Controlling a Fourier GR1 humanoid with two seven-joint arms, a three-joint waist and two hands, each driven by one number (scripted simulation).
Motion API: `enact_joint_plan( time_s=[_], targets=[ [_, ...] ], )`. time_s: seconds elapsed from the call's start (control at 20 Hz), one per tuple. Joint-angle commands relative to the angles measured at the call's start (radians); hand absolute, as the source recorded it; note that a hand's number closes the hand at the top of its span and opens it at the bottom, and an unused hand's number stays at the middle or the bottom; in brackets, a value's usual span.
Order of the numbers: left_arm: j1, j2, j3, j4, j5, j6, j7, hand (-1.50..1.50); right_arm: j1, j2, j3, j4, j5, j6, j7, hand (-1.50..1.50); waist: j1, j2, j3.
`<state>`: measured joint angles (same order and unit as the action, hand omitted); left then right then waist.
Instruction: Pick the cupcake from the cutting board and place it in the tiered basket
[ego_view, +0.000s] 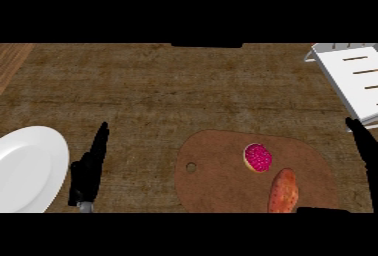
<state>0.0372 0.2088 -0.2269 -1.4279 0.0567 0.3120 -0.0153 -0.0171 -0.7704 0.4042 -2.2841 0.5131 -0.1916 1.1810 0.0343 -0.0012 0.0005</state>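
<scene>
Fingers (99, 142) of the left hand (88, 172) point straight up, thin and black, in the lower left of the frame. They are straight and hold nothing. This hand rests just beside a white plate (26, 167), which sits at the left edge of the picture. A bit of grey arm shows under the hand at the very bottom.

On the right edge, the right hand (362, 145) shows as a dark, thin shape that points up too. Its fingers look straight, and nothing is in them. It is close to the right side of the cutting board (221, 180) but not on it.

That cutting board is brown with round corners and a small hole near its left side. It lies in the lower middle of the frame on the brown wooden counter (162, 90).

Sitting on the board is the cupcake (258, 157). It is small and round, with a bright pink top and a pale rim. It is in the upper right part of the board. No hand touches it.

Just below the cupcake lies a long orange-brown sweet potato (283, 192). It runs down to the bottom edge of the picture, and it is very near the cupcake.

Up in the top right corner is the white tiered basket (358, 75). Only part of it shows, with a flat white shelf that has thin slots in it. It is well apart from the cupcake.
</scene>
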Motion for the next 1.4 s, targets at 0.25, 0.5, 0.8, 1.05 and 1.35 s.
enact_joint_plan(
  time_s=[0.25, 0.5, 0.8, 1.05, 1.35],
  targets=[
    [0.031, 0.007, 0.020, 0.046, 0.020, -0.027, 0.000, 0.00, -0.130, 0.092, 0.125, 0.133, 0.072, 0.196, 0.287, -1.50, -0.004, 0.007, -0.007],
    [0.024, 0.000, 0.010, 0.025, 0.008, -0.014, 0.047, 0.00, -0.187, 0.242, 0.191, 0.236, 0.130, 0.220, 0.306, -1.50, -0.011, 0.004, -0.005],
    [0.013, -0.008, 0.025, 0.054, 0.005, -0.011, 0.034, 0.00, -0.277, 0.393, 0.172, 0.359, 0.148, 0.286, 0.306, -1.50, -0.019, 0.004, -0.004],
    [0.062, -0.032, -0.011, -0.009, -0.013, 0.010, 0.036, 0.00, -0.262, 0.427, 0.149, 0.462, 0.131, 0.360, 0.296, -1.50, -0.017, 0.002, -0.003],
    [0.066, 0.007, 0.039, 0.027, 0.012, -0.027, 0.017, 0.00, -0.269, 0.525, 0.116, 0.485, 0.158, 0.425, 0.306, -1.50, -0.035, -0.001, -0.004]
  ],
)
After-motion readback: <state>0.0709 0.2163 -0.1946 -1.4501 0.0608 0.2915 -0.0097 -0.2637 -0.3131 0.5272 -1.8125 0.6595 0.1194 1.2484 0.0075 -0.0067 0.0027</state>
